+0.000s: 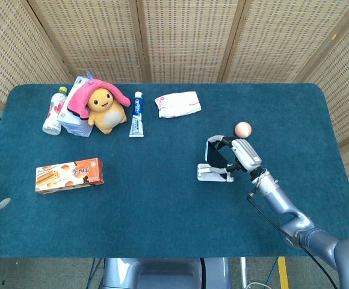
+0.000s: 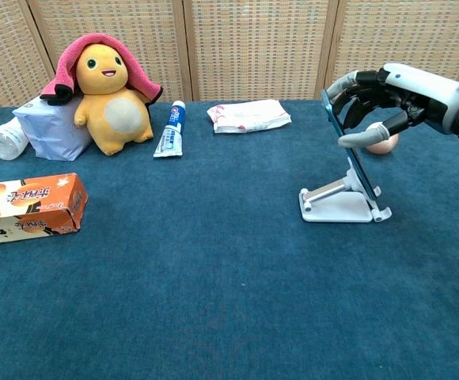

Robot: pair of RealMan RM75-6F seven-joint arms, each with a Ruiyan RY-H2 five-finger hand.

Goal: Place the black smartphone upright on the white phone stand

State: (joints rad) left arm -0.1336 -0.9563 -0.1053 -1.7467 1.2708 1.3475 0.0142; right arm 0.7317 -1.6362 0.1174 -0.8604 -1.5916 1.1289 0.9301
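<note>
The black smartphone [image 2: 348,146] is being held upright and tilted back on the white phone stand [image 2: 342,199] by the right hand [image 2: 396,99], its fingers [image 2: 364,136] curled and pinching the phone's upper edges. A pink ball [image 2: 382,142] is lying just behind on the blue tabletop [image 2: 214,261].

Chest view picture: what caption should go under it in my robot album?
The right hand holds the black smartphone leaning on the white phone stand.

Folding wicker screens [image 1: 180,36] stand behind a table [image 1: 162,205] covered in dark blue cloth — grey floor [image 1: 42,271] shows below its front edge.
</note>
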